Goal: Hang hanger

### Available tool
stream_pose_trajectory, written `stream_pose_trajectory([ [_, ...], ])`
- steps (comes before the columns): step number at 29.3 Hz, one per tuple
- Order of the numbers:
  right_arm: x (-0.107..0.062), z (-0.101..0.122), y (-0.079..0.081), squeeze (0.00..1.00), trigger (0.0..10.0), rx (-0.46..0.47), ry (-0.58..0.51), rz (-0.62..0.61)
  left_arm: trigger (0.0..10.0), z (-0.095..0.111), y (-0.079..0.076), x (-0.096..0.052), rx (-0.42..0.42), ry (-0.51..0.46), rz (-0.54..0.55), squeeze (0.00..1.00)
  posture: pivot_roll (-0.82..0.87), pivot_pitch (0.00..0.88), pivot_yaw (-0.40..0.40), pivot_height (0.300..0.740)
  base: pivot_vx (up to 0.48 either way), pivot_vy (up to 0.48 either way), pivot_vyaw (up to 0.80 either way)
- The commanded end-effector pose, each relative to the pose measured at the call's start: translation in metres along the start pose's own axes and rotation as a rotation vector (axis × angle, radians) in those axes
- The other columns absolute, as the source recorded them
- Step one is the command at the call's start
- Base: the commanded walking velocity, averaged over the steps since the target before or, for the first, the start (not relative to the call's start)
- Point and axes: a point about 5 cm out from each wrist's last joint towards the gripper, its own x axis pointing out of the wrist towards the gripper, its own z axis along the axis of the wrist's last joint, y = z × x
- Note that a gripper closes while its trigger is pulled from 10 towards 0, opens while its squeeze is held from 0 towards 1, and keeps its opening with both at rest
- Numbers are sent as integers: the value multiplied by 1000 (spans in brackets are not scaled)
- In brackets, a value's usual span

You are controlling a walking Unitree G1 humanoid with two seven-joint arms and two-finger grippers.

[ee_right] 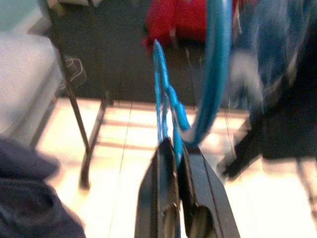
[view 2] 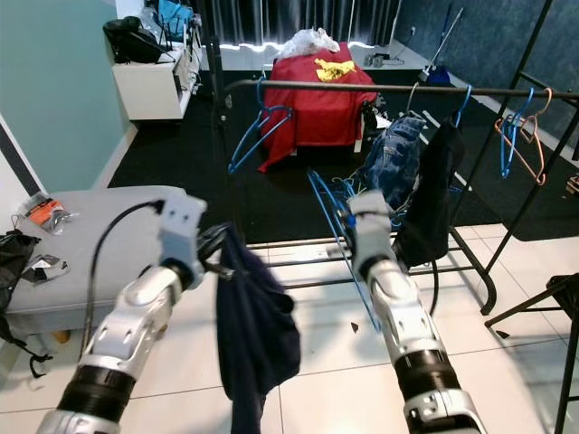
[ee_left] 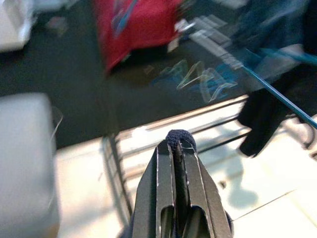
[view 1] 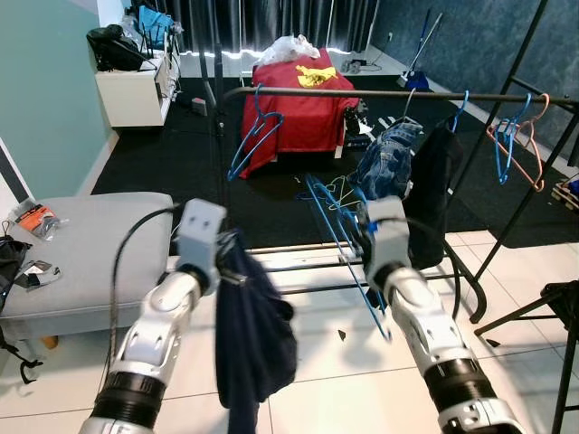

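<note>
One blue hanger (view 1: 348,237) is in hand, pinched low in the right gripper (ee_right: 173,148), whose fingers are closed tight on the wire just under the hook; the hook curls up and away past the fingertips in the right wrist view, and the long blue frame runs from about 11 o'clock down to 5 o'clock across the gripper in the head view. Judged step: carry the hanger up to the rail (view 1: 362,94) and drop its hook over it. To do it well, raise the hook clear above the bar first, turn the open side of the hook toward the bar, lower until the wire bears on the metal, and only then let go. Best gap looks to be the bare stretch of rail at about 12 o'clock from the gripper, between the empty blue hanger on the rail (view 1: 254,134) at 11 o'clock and the denim garment (view 1: 387,158) at 1 o'clock; the black garment (view 1: 432,194) hangs just beside the wrist and could snag. Left gripper (ee_left: 179,144) is clamped shut on a dark navy cloth (view 1: 251,334), which hangs down at 6 o'clock from it. A grey bench (view 1: 90,249) sits at 9 o'clock.
</note>
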Motion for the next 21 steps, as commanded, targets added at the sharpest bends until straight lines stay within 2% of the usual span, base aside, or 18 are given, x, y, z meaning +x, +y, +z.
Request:
stream_pose_trajectory([
  [1, 1, -16, -2, 0, 10000, 35, 125, -26, 10000, -6, 7, -3, -39, 35, 68, 0, -32, 6, -7, 740, 0, 0, 0],
  [3, 1, -19, -5, 0, 10000, 12, 129, -45, 10000, -8, 7, -5, -39, 40, 74, 0, -33, 8, -9, 740, 0, 0, 0],
  [5, 0, -10, -9, 0, 10000, -2, 61, -62, 10000, -8, 4, -6, -6, 48, 64, 0, -34, 9, -12, 740, 0, 0, 0],
  [11, -1, 1, -16, 0, 10000, 1, 18, -106, 10000, -8, -5, -7, 33, 33, 31, 0, -31, 2, -18, 740, 0, 0, 0],
  [12, -2, 9, -20, 0, 10000, 7, -14, -132, 10000, -7, -12, -8, 58, 8, -1, 0, -28, 0, -21, 740, 0, 0, 0],
  [15, -2, 18, -23, 0, 10000, 11, -50, -145, 10000, -6, -17, -9, 78, -6, -20, 0, -26, 0, -21, 740, 0, 0, 0],
  [16, -2, 32, -24, 0, 10000, -5, -121, -142, 10000, -5, -20, -10, 75, -24, -29, 0, -27, 0, -19, 740, 0, 0, 0],
  [18, -3, 47, -25, 0, 10000, -18, -197, -128, 10000, -3, -23, -11, 55, -43, -35, 0, -27, 0, -20, 740, 0, 0, 0],
  [21, -3, 51, -24, 0, 10000, -25, -218, -123, 10000, -2, -26, -11, 49, -50, -50, 0, -27, 0, -20, 740, 0, 0, 0],
])
